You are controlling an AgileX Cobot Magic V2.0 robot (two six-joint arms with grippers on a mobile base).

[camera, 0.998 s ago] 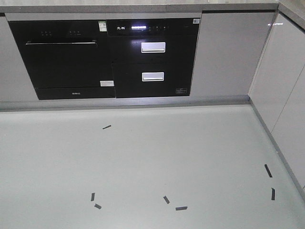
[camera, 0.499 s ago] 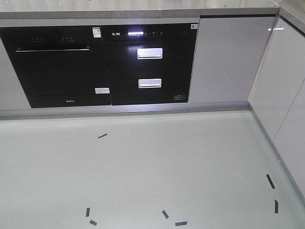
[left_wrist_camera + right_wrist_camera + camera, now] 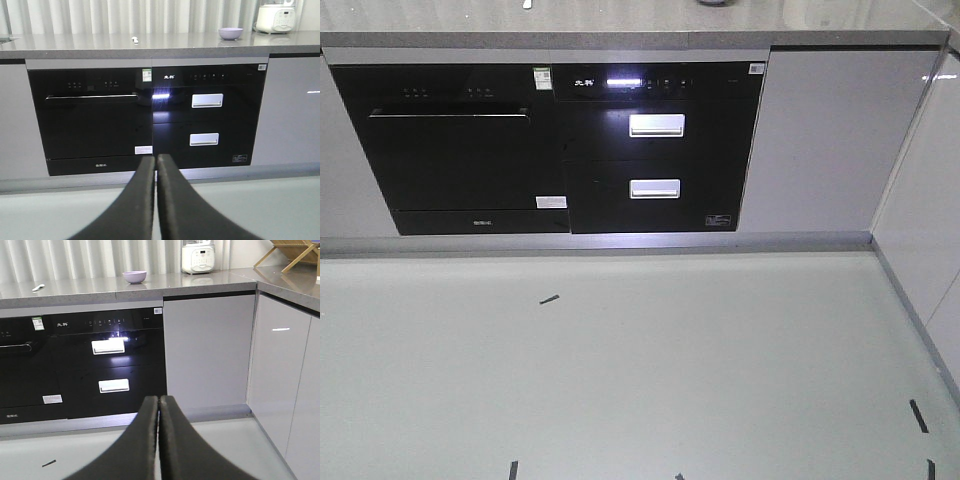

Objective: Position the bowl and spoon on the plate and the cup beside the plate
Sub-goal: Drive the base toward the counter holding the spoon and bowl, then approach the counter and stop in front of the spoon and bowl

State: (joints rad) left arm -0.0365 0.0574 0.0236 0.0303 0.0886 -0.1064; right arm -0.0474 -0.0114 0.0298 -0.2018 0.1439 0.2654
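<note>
On the counter [image 3: 75, 50] ahead sit the bowl [image 3: 230, 33] and spoon [image 3: 134, 39], well apart; I see no plate or cup. My left gripper [image 3: 155, 159] and right gripper [image 3: 158, 399] are pressed together, empty; all 3 placements remain.

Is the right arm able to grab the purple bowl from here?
Probably not yet. The bowl sits up on the counter across open floor, well beyond the shut right fingers. Nothing blocks it; it just looks too far.
</note>
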